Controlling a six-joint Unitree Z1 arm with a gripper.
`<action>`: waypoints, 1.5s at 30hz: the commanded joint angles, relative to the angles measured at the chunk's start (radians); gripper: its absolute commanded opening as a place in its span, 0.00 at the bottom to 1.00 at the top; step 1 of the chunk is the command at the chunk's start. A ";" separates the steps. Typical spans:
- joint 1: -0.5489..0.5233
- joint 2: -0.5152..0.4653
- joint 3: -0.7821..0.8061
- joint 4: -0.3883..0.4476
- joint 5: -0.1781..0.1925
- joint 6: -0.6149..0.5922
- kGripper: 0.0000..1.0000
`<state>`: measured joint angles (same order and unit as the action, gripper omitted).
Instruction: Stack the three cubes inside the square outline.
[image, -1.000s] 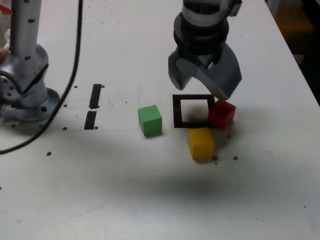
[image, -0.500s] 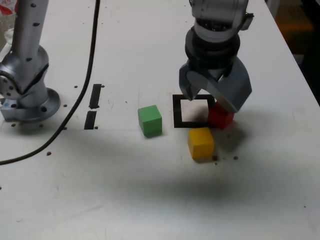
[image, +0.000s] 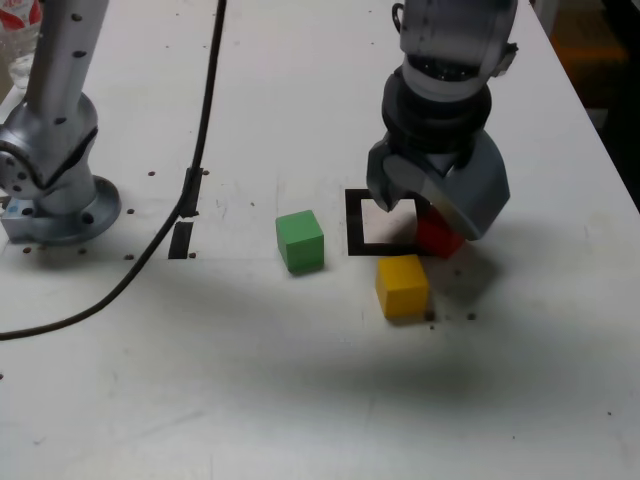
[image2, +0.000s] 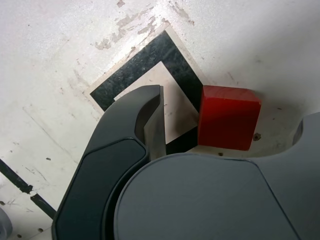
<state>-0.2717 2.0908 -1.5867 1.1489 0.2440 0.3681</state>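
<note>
— So, what does the exterior view give?
— On the white desk (image: 300, 380), the grey gripper (image: 432, 205) hangs low with its fingers spread, astride the small matte red cube (image: 438, 236). That cube sits against the edge of the thick black square outline with a white middle (image: 353, 222) on the exterior view's right, partly hidden by a finger. A matte yellow cube (image: 402, 286) lies just in front of the outline's near right corner; a matte green cube (image: 300, 241) stands near the outline on the exterior view's left. Further left are two short black tape strips (image: 181, 239), a black cable (image: 190, 190) crossing one, and the silver arm base (image: 55, 170).
— And the wrist view?
— The gripper (image2: 230, 125) is open: one dark finger (image2: 147, 115) hangs over the square outline (image2: 175, 65), the other beyond the red cube (image2: 227, 122). The cube lies between them, touching the outline's border, with neither finger pressed on it.
</note>
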 joint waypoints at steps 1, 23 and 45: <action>-0.001 0.013 -0.010 0.002 -0.002 0.000 0.94; -0.001 0.118 -0.106 0.052 -0.032 -0.028 0.48; -0.001 0.106 -0.093 0.062 0.030 -0.047 0.15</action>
<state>-0.2717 2.2080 -1.6805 1.2090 0.2722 0.3239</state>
